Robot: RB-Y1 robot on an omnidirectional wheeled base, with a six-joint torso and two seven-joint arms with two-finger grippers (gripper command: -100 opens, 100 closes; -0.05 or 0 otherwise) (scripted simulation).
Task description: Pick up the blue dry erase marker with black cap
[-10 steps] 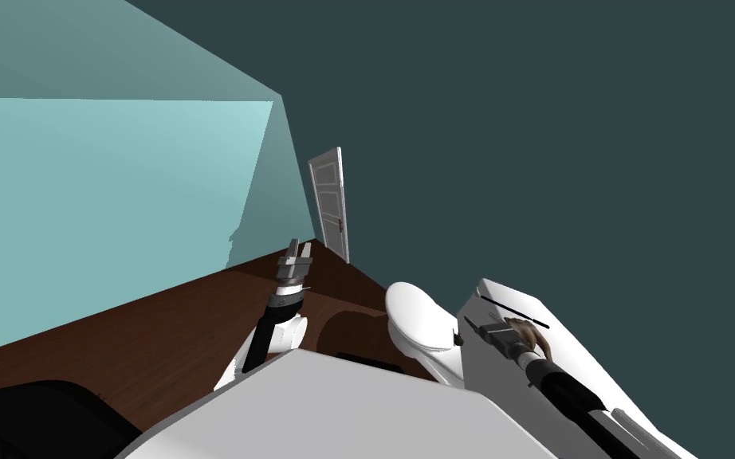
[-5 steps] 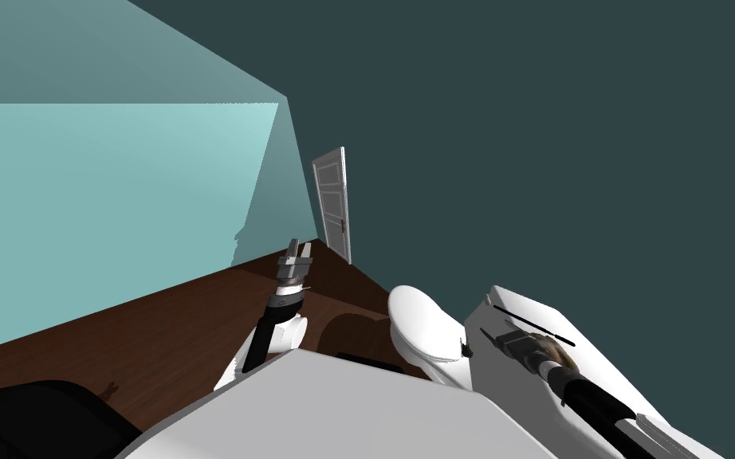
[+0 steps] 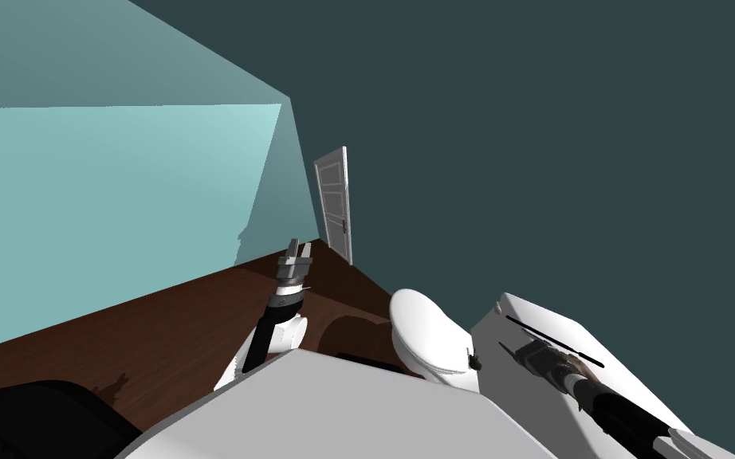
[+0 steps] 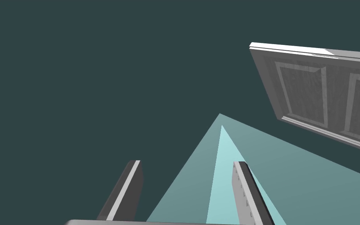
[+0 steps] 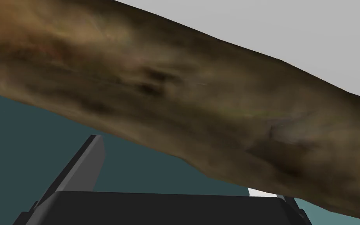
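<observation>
So the marker [image 3: 553,342] shows up as a thin dark stick lying flat on top of the white tank [image 3: 501,374] behind the toilet [image 3: 422,327]. From the head view I honestly can't make out the blue or tell which end has the cap. The right gripper [image 3: 512,348] sits low over that same top, just beside the marker on the side away from the wall. The marker runs roughly alongside the hand, not between the fingers.

In the right wrist view its fingers [image 5: 90,162] are spread wide and not clamped on anything. A mottled brown thing [image 5: 183,101] lies right across in front of them and covers the far finger's tip. I can't tell what it is.

The left gripper [image 3: 300,249] is held up over the brown floor [image 3: 167,335], pointing toward the white door [image 3: 334,203]. Its fingers [image 4: 126,187] are apart with nothing in them.

Compared to a second ago, the robot's head has swung a bit. The door, toilet and tank have all slid slightly right and down together. The right arm has slid toward the lower right corner a little more than the tank did, so the hand has eased back along the marker. Less of the brown thing peeks out beside the hand now. The left arm hasn't budged.
</observation>
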